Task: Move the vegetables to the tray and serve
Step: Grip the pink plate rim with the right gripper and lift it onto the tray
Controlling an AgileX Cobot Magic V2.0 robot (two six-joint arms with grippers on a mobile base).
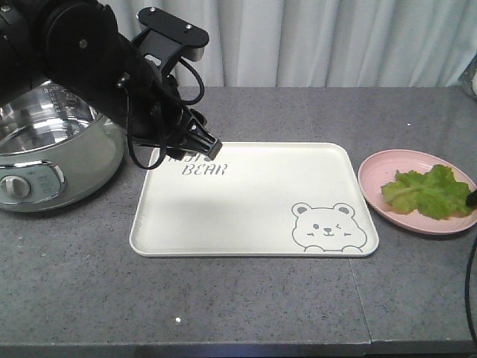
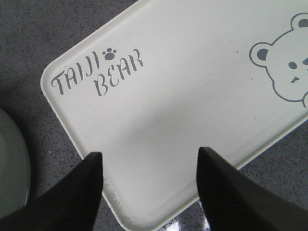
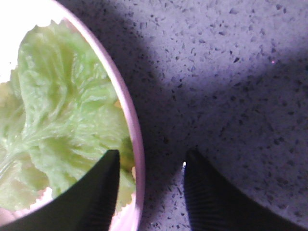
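Note:
The vegetables, one ruffled green lettuce leaf (image 1: 428, 190), lie on a round pink plate (image 1: 373, 173) at the right. The cream tray (image 1: 253, 201) with bear drawing sits mid-table, bare. My left gripper (image 2: 150, 156) hangs open above the tray's (image 2: 183, 96) near-left corner, holding nothing; in the front view it (image 1: 210, 145) is over the lettering. My right gripper (image 3: 151, 156) is open and straddles the plate's rim (image 3: 131, 127), with one finger over the lettuce (image 3: 62, 106) and the other over the countertop. Nothing is gripped.
A pale green electric pot (image 1: 52, 149) with a steel bowl stands at the left, under my left arm. Grey speckled countertop (image 1: 223, 298) runs to the front edge. White curtains hang behind. A black cable (image 1: 469, 283) hangs at the right edge.

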